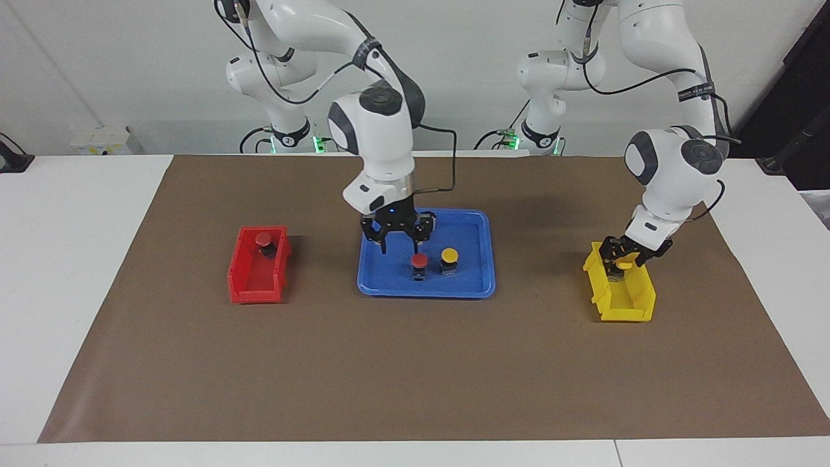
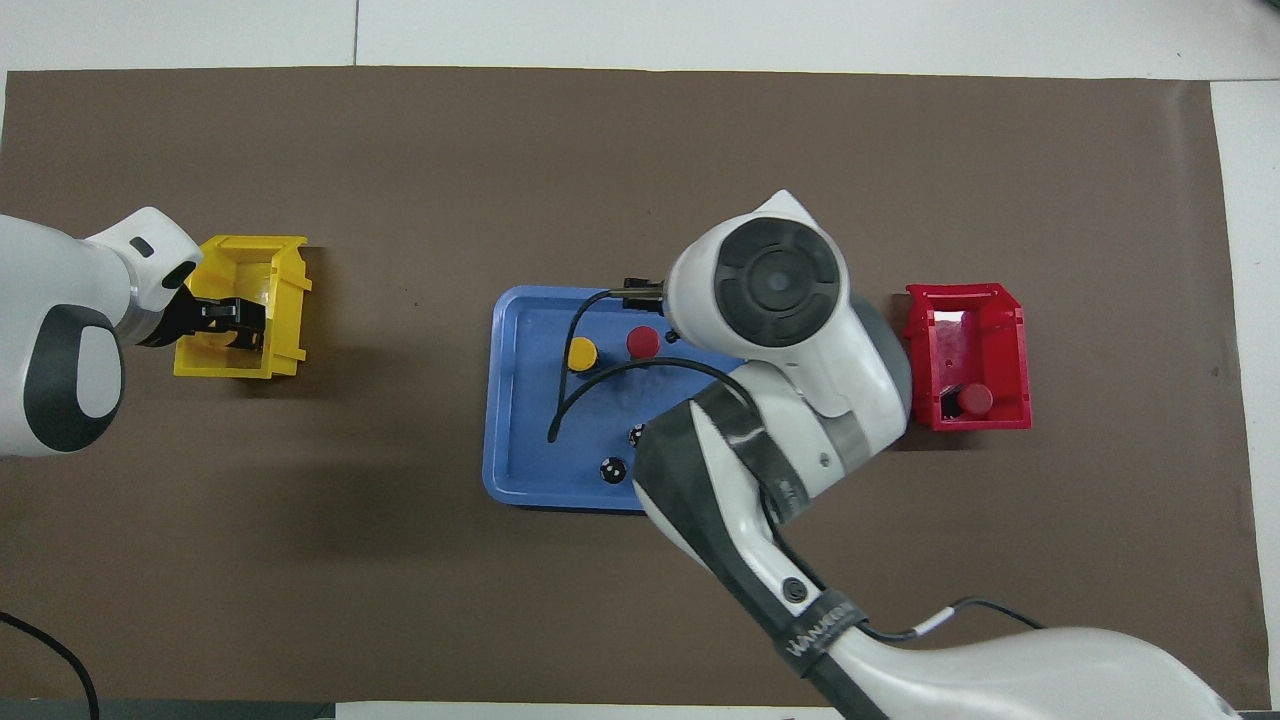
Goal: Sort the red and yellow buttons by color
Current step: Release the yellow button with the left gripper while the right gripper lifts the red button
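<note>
Blue tray (image 1: 468, 275), mid-table. Four items in it.
- Nearest the robots: first dark cylinder (image 2: 613, 469), upright, no coloured cap.
- Just farther: second dark cylinder (image 2: 637, 434), upright, half covered by the right arm in the overhead view.
- Farther again, side by side and apart: loose red button (image 1: 419, 261) and loose yellow button (image 1: 449, 255), both cap up. The yellow one is toward the left arm's end.

Red bin (image 1: 256, 295), toward the right arm's end of the table, well apart from the tray. It holds one binned red button (image 1: 263, 240), lying at the end of the bin nearer the robots.

Yellow bin (image 1: 628, 314), toward the left arm's end, reaching a little farther from the robots than the other two containers. Left gripper (image 1: 621, 261) is over it, jaws spread. The second yellow button (image 1: 624, 264) shows between the fingers. Cannot tell whether they touch it, or whether it rests on the bin floor.

Surroundings: brown mat (image 1: 389, 363) under all three containers, white table (image 1: 65, 259) around it.

In the way: right gripper (image 1: 398, 250) hangs over the tray beyond the cylinders, jaws apart, holding nothing. It hides both cylinders in the facing view, and its fingertips are up beside the loose red button, not touching it.
</note>
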`<state>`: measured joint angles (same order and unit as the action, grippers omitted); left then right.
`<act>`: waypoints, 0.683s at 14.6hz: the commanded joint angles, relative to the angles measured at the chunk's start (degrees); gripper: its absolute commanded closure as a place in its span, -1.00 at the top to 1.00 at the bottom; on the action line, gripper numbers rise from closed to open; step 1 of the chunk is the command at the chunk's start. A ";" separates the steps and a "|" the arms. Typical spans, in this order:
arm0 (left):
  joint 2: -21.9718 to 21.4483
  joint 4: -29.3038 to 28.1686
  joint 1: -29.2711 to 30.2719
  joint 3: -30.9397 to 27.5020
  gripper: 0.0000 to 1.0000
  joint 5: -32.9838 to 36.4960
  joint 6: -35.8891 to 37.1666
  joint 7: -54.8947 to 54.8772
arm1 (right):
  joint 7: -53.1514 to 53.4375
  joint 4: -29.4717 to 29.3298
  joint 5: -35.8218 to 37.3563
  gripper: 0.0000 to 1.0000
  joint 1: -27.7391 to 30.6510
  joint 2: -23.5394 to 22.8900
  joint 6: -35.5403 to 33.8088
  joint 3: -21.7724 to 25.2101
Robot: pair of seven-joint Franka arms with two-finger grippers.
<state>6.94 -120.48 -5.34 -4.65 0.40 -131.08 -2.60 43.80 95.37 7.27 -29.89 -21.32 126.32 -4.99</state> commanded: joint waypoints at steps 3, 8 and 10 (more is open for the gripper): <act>-0.79 11.99 0.68 0.52 -0.12 -0.04 16.17 -0.21 | 1.73 -0.98 2.05 0.41 -1.40 -3.81 1.74 0.15; -3.07 19.67 2.17 0.34 1.00 -1.27 25.70 -0.83 | 1.55 2.71 2.05 0.39 -2.02 -3.02 2.62 0.06; -3.51 19.58 0.17 1.48 1.00 -1.45 25.53 1.62 | 1.55 4.03 2.05 0.37 -2.11 -2.50 2.88 0.06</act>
<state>3.89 -101.14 -4.02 -4.48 -0.22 -106.64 -2.56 44.88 96.49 8.26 -31.96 -25.55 128.03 -4.88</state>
